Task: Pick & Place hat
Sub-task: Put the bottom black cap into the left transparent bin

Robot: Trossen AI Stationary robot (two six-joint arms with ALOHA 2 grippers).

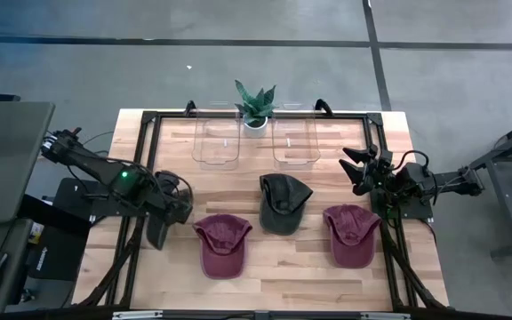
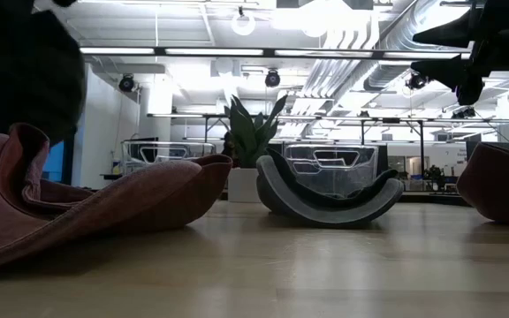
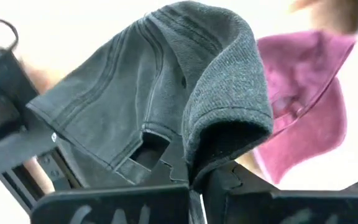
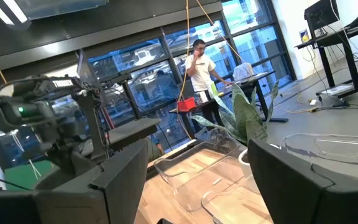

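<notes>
While the left gripper [image 1: 172, 206] pinches a dark grey fabric cap [image 3: 166, 93], nothing else is gripped.
Cap hangs at table's 8 o'clock, left of maroon cap [image 1: 222, 244]; right gripper [image 1: 356, 169] spread, 3 o'clock.

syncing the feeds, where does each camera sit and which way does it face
High: overhead, straight down on table; both arms show.
Low: table-top height, facing plant; arms intrude from above.
Left wrist: on left arm, left hand pinching grey hat.
Right wrist: on right arm, past open right hand toward plant.
Shared: high, low, right wrist all show the plant.
</notes>
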